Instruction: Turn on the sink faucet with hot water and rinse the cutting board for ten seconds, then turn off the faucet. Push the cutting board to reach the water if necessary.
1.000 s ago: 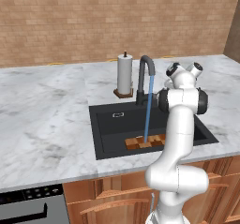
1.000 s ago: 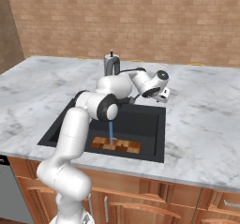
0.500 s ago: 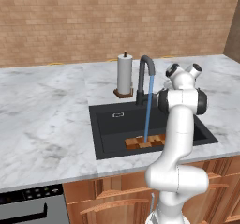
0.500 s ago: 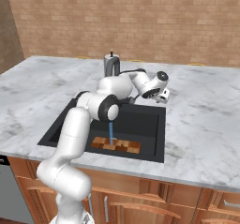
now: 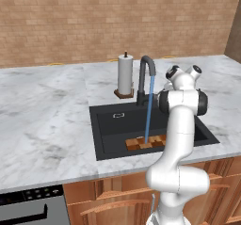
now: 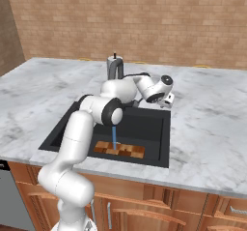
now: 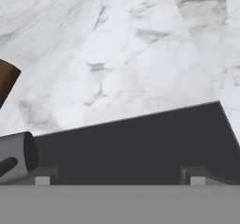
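rinse step in progress: the water (image 5: 148,108) falls in a thin blue stream from the sink faucet (image 5: 145,78) onto the cutting board (image 5: 146,142), which lies flat on the near part of the sink (image 5: 108,134) floor, so no push looks needed. the gripper (image 6: 167,101) hangs above the sink's right rear edge, close to the faucet base; its fingertips (image 7: 43,176) stand well apart with nothing between them. once the rinse time is up, the next move probably calls for returning to the side lever and shutting the flow off.
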